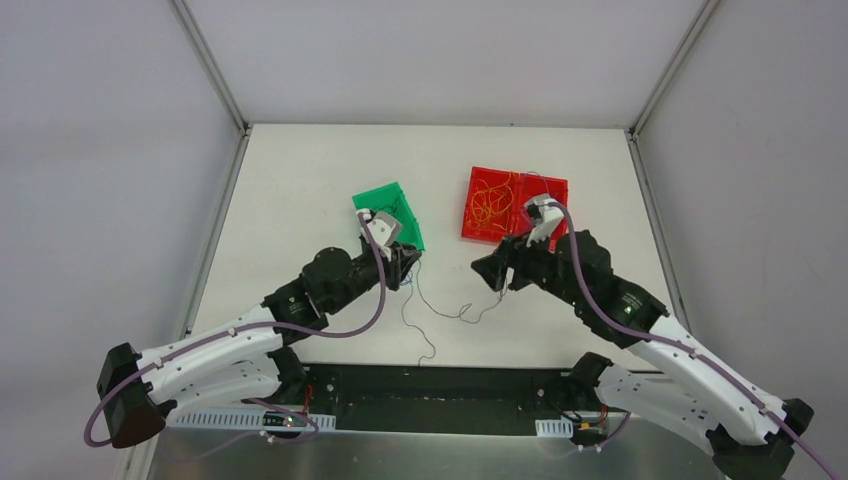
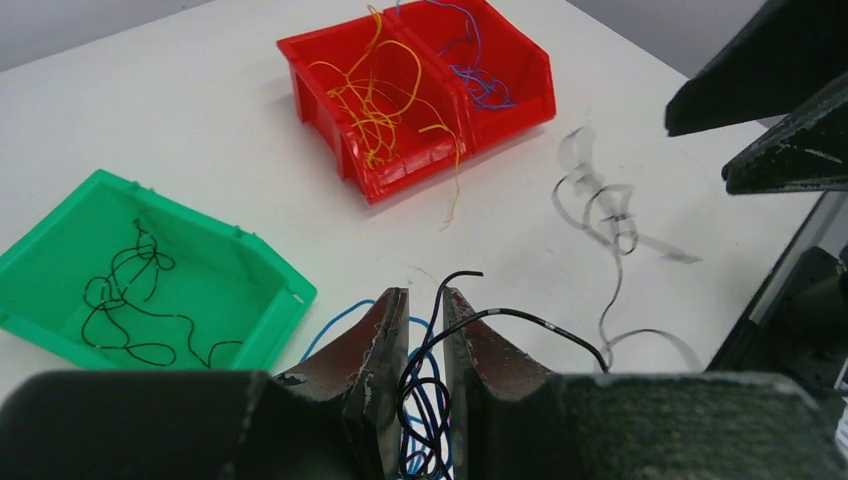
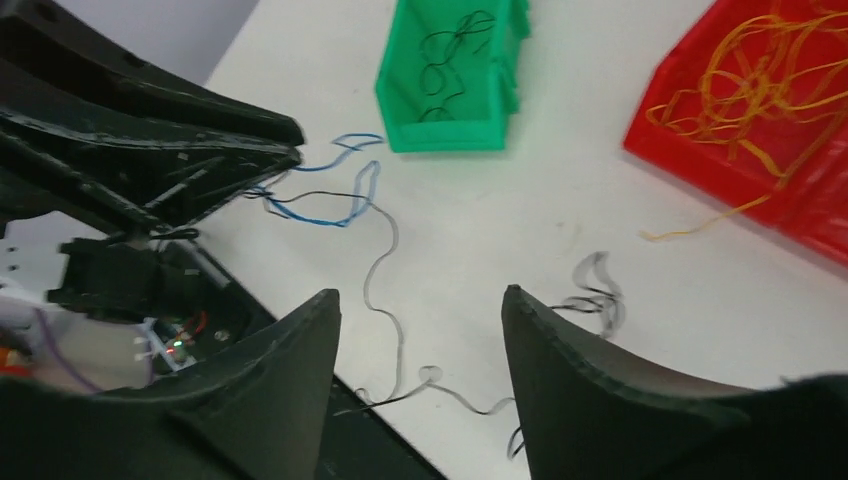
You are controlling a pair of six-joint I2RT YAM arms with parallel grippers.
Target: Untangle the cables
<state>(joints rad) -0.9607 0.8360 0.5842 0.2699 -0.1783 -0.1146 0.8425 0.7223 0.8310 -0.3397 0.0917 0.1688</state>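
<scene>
While most of the wires already lie sorted by colour, the step in hand seems to be parting the last mixed bundle. At far left the green bin [image 2: 170,205], glossy moulded plastic with an angled front, holds a few curly black wires [image 2: 130,290]. Just right of it the left gripper [image 2: 425,295] has its dark, wedge-shaped fingers pressed nearly together on a bundle of blue and black wires [image 2: 420,415], hair-fine and looped, hanging low over the matte white table [image 1: 300,200]. From that grip a single black strand [image 1: 440,310] trails in loose waves toward the near edge. Further right the right gripper [image 3: 420,295] hovers with its jaws spread and nothing between them. At far right the red bin [image 2: 400,178], in two compartments, carries springy orange-yellow wires [image 2: 375,100] on its left side, one spilling over the wall, and blue wires [image 2: 475,80] on its right. The next move probably calls for the right gripper to pinch the black strand and draw it out of the blue.
</scene>
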